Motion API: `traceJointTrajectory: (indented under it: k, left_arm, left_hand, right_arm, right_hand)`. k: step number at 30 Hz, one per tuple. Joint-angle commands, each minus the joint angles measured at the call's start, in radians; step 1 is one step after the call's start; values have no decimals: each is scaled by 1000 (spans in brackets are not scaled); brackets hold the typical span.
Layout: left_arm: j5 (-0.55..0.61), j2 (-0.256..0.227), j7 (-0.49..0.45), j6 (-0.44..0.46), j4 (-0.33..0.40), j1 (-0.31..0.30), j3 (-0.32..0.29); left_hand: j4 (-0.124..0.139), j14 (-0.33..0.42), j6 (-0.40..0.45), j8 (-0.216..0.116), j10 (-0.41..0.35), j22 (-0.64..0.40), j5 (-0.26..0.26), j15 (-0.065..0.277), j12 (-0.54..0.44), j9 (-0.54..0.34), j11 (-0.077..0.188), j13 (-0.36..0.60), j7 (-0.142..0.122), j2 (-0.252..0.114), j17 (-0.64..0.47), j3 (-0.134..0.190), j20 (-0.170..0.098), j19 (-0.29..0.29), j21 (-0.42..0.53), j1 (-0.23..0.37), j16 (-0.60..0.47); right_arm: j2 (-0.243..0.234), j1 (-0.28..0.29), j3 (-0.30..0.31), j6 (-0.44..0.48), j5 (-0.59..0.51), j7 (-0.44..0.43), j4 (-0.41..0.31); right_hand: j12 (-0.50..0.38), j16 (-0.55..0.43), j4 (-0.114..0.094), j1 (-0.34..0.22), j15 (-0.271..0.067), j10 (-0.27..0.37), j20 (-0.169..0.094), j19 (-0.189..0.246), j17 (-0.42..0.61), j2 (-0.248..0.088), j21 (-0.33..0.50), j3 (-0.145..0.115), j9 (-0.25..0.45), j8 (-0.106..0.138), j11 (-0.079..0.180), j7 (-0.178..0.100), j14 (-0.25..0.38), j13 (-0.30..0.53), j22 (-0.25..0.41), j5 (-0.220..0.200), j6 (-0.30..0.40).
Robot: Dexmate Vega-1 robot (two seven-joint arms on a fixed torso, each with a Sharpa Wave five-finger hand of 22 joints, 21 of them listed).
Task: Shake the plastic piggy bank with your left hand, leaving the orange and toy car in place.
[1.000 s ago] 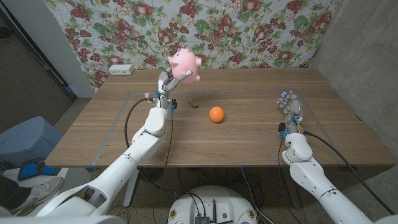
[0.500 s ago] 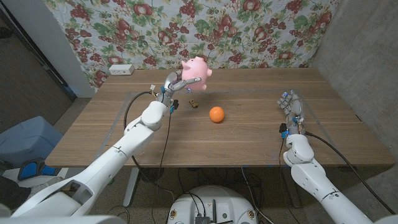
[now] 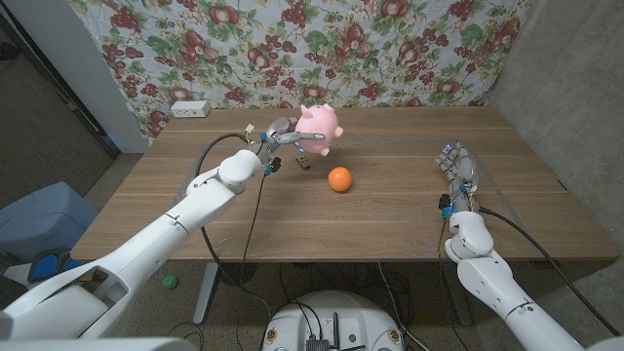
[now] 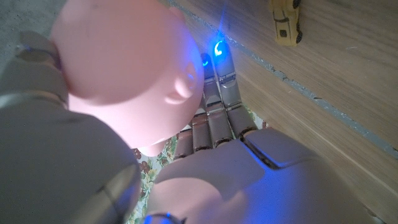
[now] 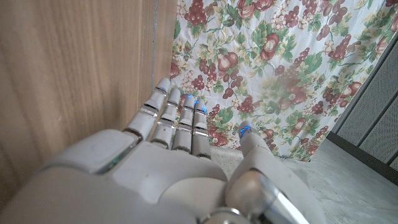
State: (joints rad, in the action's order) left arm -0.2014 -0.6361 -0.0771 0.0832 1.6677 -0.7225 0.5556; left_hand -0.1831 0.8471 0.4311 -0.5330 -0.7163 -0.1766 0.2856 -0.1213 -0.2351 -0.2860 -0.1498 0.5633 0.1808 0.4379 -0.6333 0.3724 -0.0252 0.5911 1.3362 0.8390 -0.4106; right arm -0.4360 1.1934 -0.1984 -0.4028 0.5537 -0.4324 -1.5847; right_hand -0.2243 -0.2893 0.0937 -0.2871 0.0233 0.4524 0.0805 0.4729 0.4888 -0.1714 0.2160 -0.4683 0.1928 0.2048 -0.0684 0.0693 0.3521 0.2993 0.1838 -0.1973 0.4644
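White arms, grey hands (blue fingertip lights), black cables.

My head view is evenly lit and sharp, shadows soft on the counter (image 3: 390, 224). At my left wrist the piggy bank (image 4: 124, 68) blurs, washed out; blue lights glare on the fingers (image 4: 219, 81).

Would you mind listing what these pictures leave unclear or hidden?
- Toy car: too small in the head view for detail; cut by the edge in the left wrist view.
- Left hand: its hold is hidden behind the piggy bank.
- Piggy bank in the left wrist view: close and blurred.
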Motion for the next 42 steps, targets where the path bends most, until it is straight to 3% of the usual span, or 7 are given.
traceJointTrajectory:
  k: [1,10,18,29,42]
  left_arm:
    - [17,-51,83,97,40,46,44]
    - [18,-57,86,104,49,46,47]
    - [11,-47,46,56,42,17,27]
    - [-3,5,-68,-121,-15,-55,-26]
    - [-32,156,-220,-417,-166,-113,-90]
  left_hand:
    - [2,275,413,-2,-297,-4,7,360,-1,-2,286,6,-172,-472,-2,203,-156,-26,5,516,0]
    - [2,276,412,-1,-298,-4,7,360,1,-4,286,7,-173,-472,-3,205,-156,-26,5,515,1]
    - [3,275,412,1,-298,-4,7,360,3,-6,286,7,-172,-472,-3,206,-155,-26,6,514,4]
    - [4,275,415,3,-301,-3,6,360,4,-4,289,9,-172,-471,-3,208,-154,-28,6,511,6]
    - [3,277,418,6,-302,-3,6,360,6,-4,291,9,-174,-470,-7,210,-154,-30,7,511,7]
  right_arm:
    - [2,12,5,-5,-2,-5,-11]
    - [2,19,8,-10,-5,-5,-14]
    - [-1,19,7,-4,-4,0,-14]
    - [-1,2,2,7,0,8,-4]
    - [3,-9,-1,12,-2,0,3]
  right_hand:
    - [-2,3,-1,-4,1,9,3,4,4,2,5,-4,3,-1,-11,-1,11,5,2,-6,8]
    - [-3,4,-1,-4,-1,9,4,4,5,2,5,-4,3,-1,-19,0,11,6,2,-6,8]
    - [-3,4,-1,-4,2,9,4,4,4,2,5,-5,3,-1,-19,1,11,7,2,-6,8]
    - [-3,5,-1,-4,1,8,3,4,5,2,5,-5,3,-2,-18,0,10,8,2,-6,9]
    - [-4,5,-1,-4,0,8,3,5,5,2,5,-5,4,-2,-20,0,10,9,2,-6,9]
